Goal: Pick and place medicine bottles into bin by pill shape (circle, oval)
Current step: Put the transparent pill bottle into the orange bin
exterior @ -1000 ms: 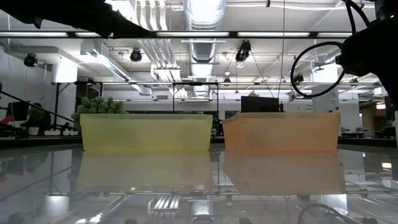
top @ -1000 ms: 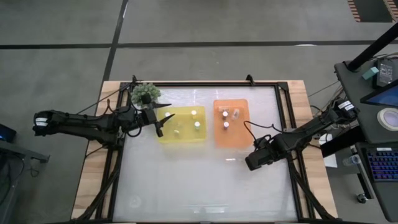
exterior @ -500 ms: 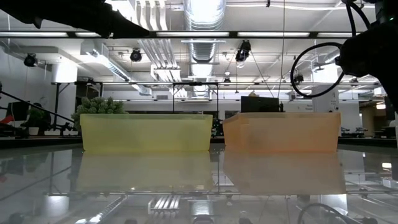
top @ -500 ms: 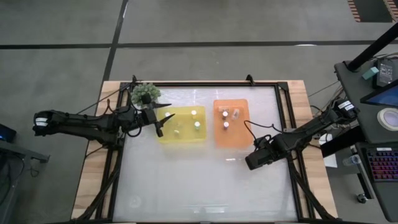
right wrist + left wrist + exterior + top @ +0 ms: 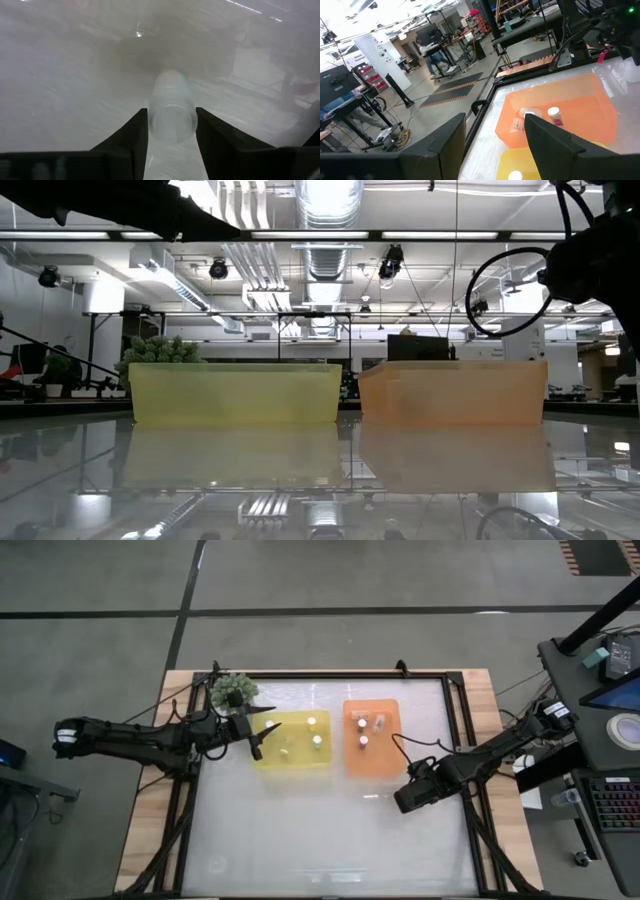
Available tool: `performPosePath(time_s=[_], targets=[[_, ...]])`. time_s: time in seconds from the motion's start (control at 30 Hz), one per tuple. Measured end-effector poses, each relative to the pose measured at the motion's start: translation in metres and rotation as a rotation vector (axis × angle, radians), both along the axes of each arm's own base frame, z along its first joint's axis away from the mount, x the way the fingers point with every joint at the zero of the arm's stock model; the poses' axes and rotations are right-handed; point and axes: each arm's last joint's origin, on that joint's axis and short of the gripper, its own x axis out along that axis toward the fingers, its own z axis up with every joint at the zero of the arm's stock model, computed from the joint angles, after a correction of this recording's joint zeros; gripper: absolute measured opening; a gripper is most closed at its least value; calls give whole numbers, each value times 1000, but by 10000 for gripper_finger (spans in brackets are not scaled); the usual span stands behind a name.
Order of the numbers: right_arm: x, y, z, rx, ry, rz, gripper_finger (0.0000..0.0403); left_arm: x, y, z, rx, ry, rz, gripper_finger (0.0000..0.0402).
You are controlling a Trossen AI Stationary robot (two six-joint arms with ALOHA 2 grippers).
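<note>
**Right end effector grips a bottle; other bottles sit in two bins**

The right end effector [image 5: 403,802] hangs over the table [image 5: 330,830] near the front right corner of the orange bin [image 5: 371,738]. In the right wrist view, its two dark fingers [image 5: 131,137] close on a pale clear medicine bottle [image 5: 172,107] held between them, above the glossy tabletop.

The left end effector [image 5: 262,737] is at the left edge of the yellow bin [image 5: 291,739], its fingers spread apart and holding nothing; the left wrist view shows the wide gap between them.

In the high view three white-capped bottles [image 5: 316,740] stand in the yellow bin and two more [image 5: 363,741] are in the orange bin. A green spiky plant [image 5: 233,690] sits at the table's far left corner, just behind the yellow bin
</note>
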Motion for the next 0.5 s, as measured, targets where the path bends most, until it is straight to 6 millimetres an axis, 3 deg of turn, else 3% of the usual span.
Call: performPosePath(time_s=[0.23, 0.33, 0.5], targets=[[10, 4, 7, 36, -122, 92, 136, 0, 0, 0, 0, 0, 0, 187], [25, 11, 18, 68, -342, 216, 136, 0, 0, 0, 0, 1, -1, 187], [54, 24, 50, 94, -868, 395, 136, 0, 0, 0, 0, 0, -1, 187]])
